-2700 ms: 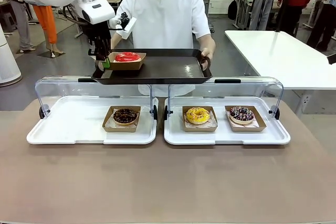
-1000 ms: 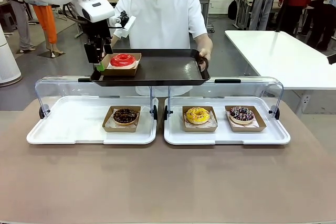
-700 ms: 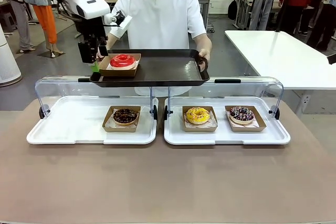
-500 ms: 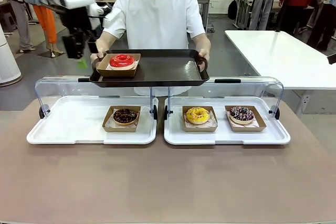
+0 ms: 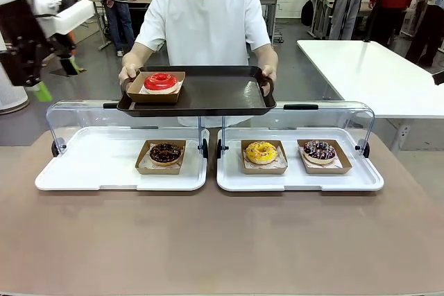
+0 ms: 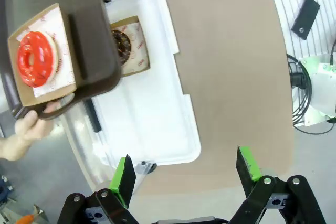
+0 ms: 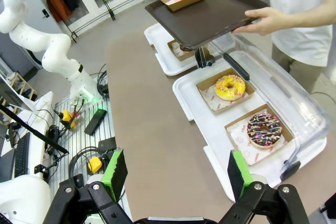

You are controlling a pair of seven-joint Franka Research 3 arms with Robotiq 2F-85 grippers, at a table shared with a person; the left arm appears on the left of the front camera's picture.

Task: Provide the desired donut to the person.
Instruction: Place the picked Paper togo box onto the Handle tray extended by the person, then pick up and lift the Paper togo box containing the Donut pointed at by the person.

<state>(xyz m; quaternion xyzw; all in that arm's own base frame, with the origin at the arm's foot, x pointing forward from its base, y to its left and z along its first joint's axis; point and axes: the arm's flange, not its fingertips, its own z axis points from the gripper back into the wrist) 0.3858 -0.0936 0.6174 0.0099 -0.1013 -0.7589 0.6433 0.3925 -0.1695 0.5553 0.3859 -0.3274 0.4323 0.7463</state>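
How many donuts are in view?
4: red donut on the person's dark tray; chocolate donut in left white tray; yellow donut and sprinkled donut in right white tray.

Four donuts (image 5: pixel 160 81), four cardboard boxes (image 5: pixel 142 168), two white trays (image 5: pixel 90 164), one dark tray (image 5: pixel 215 91), one person (image 5: pixel 211 22)

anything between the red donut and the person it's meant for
Nothing visible does. The red donut sits in its cardboard box on the dark tray the person holds. The left hand is open and off to the side, apart from the tray.
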